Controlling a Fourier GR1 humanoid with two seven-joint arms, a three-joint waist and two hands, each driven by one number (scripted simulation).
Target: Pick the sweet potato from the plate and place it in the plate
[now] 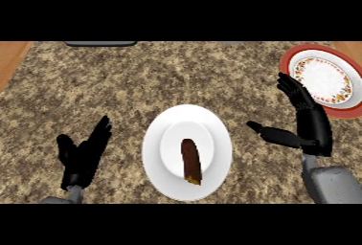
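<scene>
- Black, with straight fingers pointing up and the thumb spread out to the side, the right hand (305, 119) is wide open and holds nothing; we find it near the worktop's right edge.
- Its fingertips (285, 80) reach the left rim of the red-rimmed plate (352, 111), which lies in the worktop's far right corner; we cannot tell whether they touch it.
- The left hand (83, 153) is likewise open and empty, fingers up, resting near the worktop's near left edge.
- Between the two hands we note the white plate (160, 143), set toward the near edge at the middle of the speckled brown worktop (141, 81).
- The sweet potato (190, 160), dark brown and long, lies in the white plate's hollow, apart from both hands.
</scene>
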